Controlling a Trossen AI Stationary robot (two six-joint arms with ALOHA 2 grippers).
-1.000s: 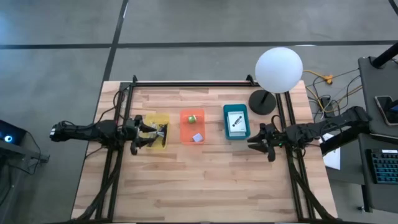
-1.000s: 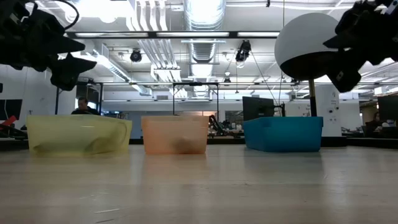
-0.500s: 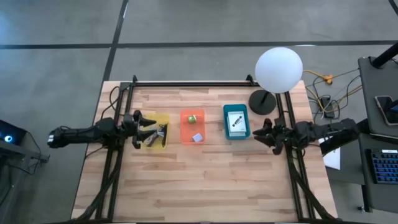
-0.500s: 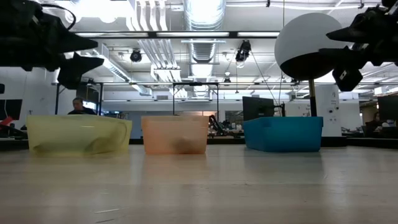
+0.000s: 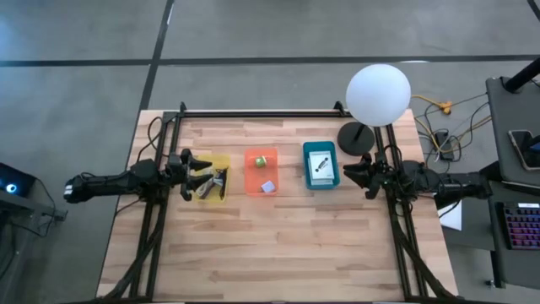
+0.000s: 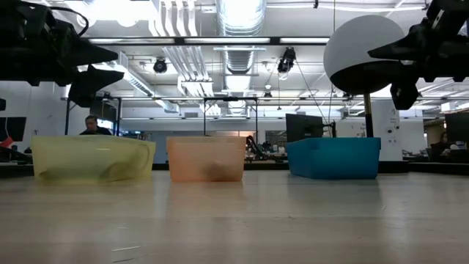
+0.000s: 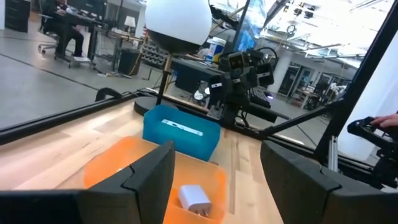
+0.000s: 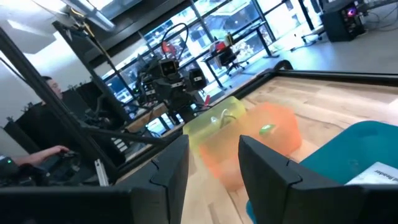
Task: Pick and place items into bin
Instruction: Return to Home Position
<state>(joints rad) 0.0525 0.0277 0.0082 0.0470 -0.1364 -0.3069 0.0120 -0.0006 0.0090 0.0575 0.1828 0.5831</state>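
Three bins stand in a row mid-table. The yellow bin (image 5: 213, 177) holds black and white cords (image 5: 216, 179). The orange bin (image 5: 261, 171) holds a green ball (image 5: 261, 159) and a lavender cube (image 5: 268, 187). The teal bin (image 5: 321, 165) holds a white card (image 5: 320, 163) with a dark stick on it. My left gripper (image 5: 199, 170) is open and empty, level, above the yellow bin's left rim. My right gripper (image 5: 348, 173) is open and empty, level, just right of the teal bin. The cube (image 7: 196, 199) and the ball (image 8: 266, 129) also show in the wrist views.
A white globe lamp (image 5: 378, 93) on a dark round base (image 5: 357, 138) stands at the far right, close behind my right gripper. Black frame rails (image 5: 261, 112) run along the far edge and both sides. Bare wood (image 5: 270, 245) lies in front of the bins.
My left gripper has risen slightly above the yellow bin, drawn a little toward the far-left and tipped up to level. My right gripper has swung toward the table's far edge and levelled out, its arm drawing back toward the right edge. The bins and their contents have stayed put.
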